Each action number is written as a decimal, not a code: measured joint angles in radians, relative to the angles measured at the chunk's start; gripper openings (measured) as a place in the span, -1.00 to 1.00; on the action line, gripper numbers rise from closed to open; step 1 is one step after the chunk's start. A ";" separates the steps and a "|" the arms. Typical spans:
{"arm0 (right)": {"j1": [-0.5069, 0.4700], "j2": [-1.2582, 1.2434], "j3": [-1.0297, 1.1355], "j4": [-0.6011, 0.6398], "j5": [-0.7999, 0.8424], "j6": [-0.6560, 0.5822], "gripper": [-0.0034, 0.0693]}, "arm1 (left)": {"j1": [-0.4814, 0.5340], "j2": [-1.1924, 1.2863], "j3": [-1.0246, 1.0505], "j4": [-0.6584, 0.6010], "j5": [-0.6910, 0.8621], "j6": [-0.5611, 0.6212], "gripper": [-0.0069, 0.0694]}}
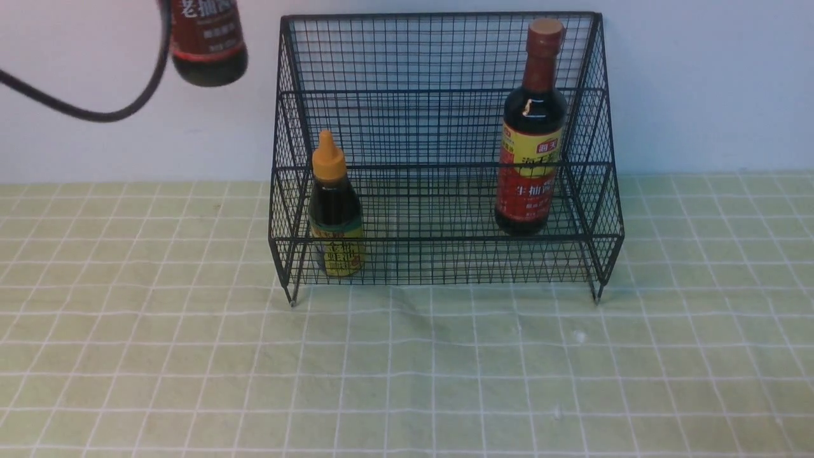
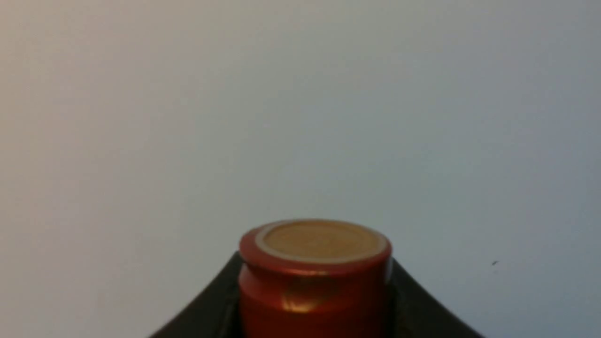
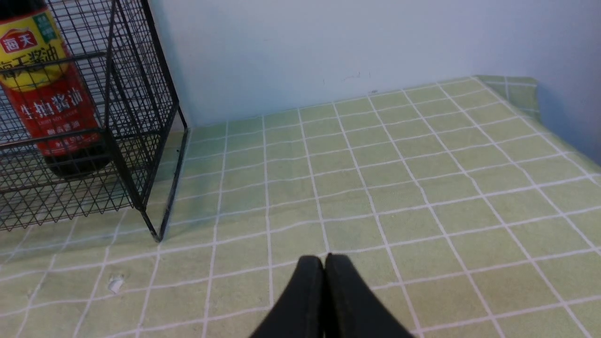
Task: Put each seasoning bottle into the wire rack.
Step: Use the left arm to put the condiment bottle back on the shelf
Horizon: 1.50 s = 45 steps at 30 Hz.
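Note:
The black wire rack stands against the back wall. A short bottle with an orange nozzle cap stands on its lower tier at the left. A tall bottle with a brown-red cap stands on the upper tier at the right; it also shows in the right wrist view. A second tall bottle hangs in the air, high and left of the rack. My left gripper is shut on its red cap. My right gripper is shut and empty, low over the cloth, right of the rack.
A green checked cloth covers the table. A black cable loops at the upper left. A pale wall runs behind the rack. The cloth's far right corner meets the wall.

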 joint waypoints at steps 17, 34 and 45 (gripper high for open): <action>0.000 0.000 0.000 0.000 0.000 0.002 -0.94 | -0.115 0.250 -0.069 0.004 0.031 -0.001 -0.12; 0.000 0.000 0.000 0.000 0.000 0.002 -0.94 | -0.115 0.331 -0.071 0.481 -0.015 -0.469 -0.12; 0.000 0.000 0.000 0.000 0.000 0.002 -0.94 | -0.115 0.354 -0.082 0.823 -0.079 -0.827 0.04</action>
